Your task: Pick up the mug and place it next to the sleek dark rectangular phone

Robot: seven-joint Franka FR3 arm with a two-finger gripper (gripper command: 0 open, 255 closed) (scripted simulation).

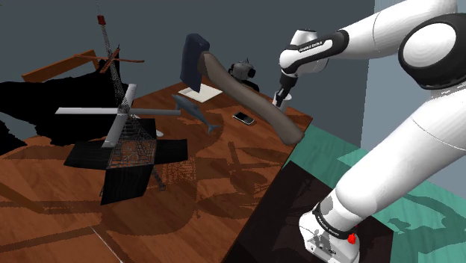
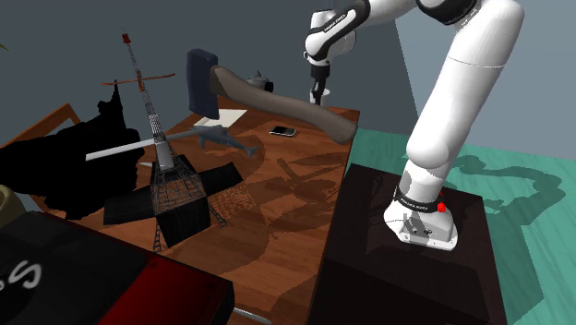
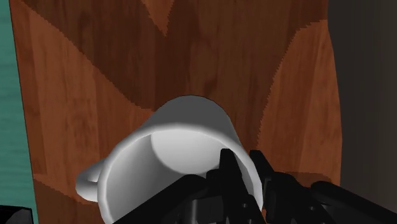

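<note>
In the wrist view a white mug with a handle on one side hangs over the wooden table, open mouth toward the camera. My black gripper is shut on its rim, one finger inside and one outside the wall. In the shoulder view the gripper points down at the table's far right end, just behind a large axe handle that partly hides the mug. The dark rectangular phone lies flat on the table, a little to the left of the gripper in that view. The second exterior view shows the phone and the gripper above and to its right.
A huge axe with a dark blue head slants across the table's far end. A grey fish figure, a white sheet, a lattice tower on black flat panels and a small grey-black object stand around. Teal floor borders the table.
</note>
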